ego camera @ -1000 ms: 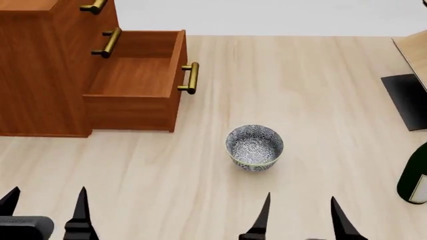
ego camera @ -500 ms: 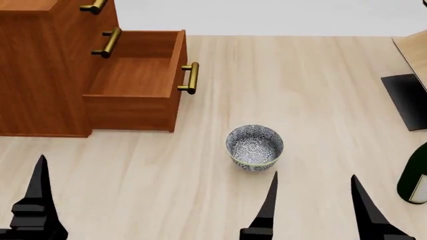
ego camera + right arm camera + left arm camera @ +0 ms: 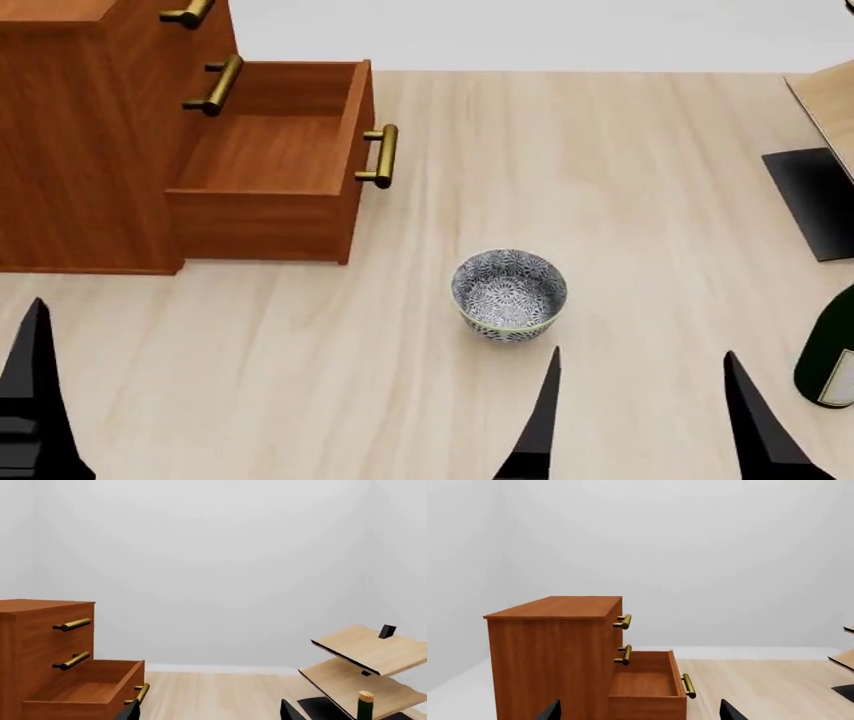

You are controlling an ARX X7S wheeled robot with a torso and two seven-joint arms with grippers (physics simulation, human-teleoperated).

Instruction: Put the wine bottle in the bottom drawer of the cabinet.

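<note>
A blue patterned bowl (image 3: 509, 295) is sitting between the open bottom drawer (image 3: 274, 160) and the wine bottle (image 3: 830, 352), which is standing far right of the bowl. The right gripper (image 3: 641, 415) is staying spread open with nothing in it and has crept forward. The left gripper (image 3: 637, 712) is also gaping empty.

The cabinet (image 3: 94, 130) is reddish-brown wood with brass handles (image 3: 380, 155). The wine bottle (image 3: 830, 350) is dark green with a white label. The bowl (image 3: 509, 295) carries a blue-and-white pattern. The floor (image 3: 601, 170) is pale wood.
</note>
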